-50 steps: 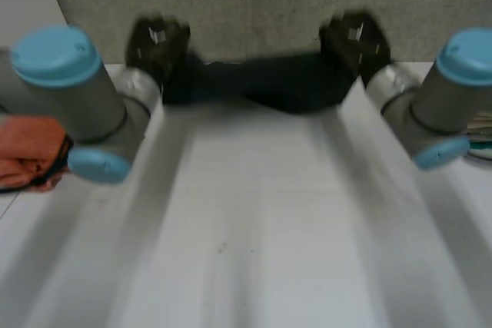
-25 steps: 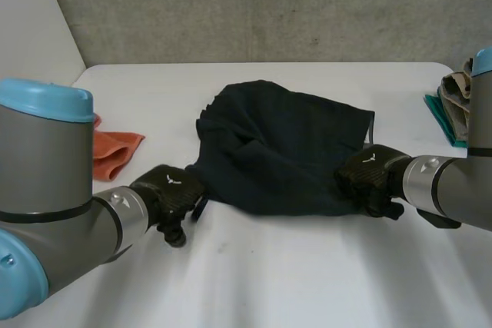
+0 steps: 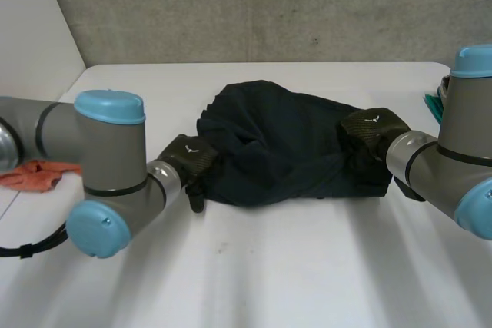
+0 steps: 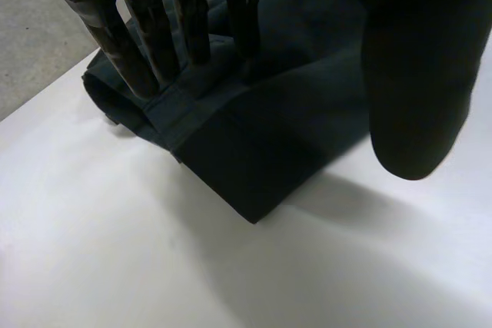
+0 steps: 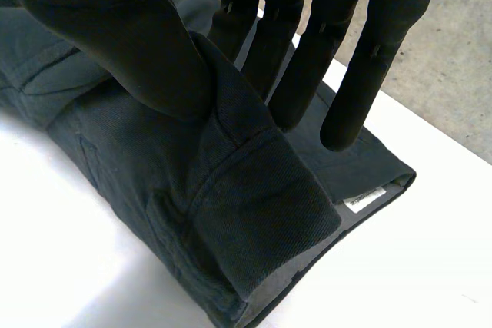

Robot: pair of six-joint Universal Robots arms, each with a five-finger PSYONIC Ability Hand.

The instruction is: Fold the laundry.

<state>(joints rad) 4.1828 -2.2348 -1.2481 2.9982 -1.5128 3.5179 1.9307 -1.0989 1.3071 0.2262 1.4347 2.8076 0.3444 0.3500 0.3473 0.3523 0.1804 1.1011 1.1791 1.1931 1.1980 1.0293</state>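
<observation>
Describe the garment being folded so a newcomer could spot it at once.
On the white table, look at the middle, between the left hand and the right hand. The dark navy garment lies there in a rumpled heap. It is the only dark cloth; the orange cloth at the table's left edge is bright.

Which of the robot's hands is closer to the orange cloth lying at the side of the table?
Left. The left hand is at the dark garment's end nearer the orange cloth; the right hand is at the garment's opposite end.

Bright, even light, perhaps from overhead
</observation>
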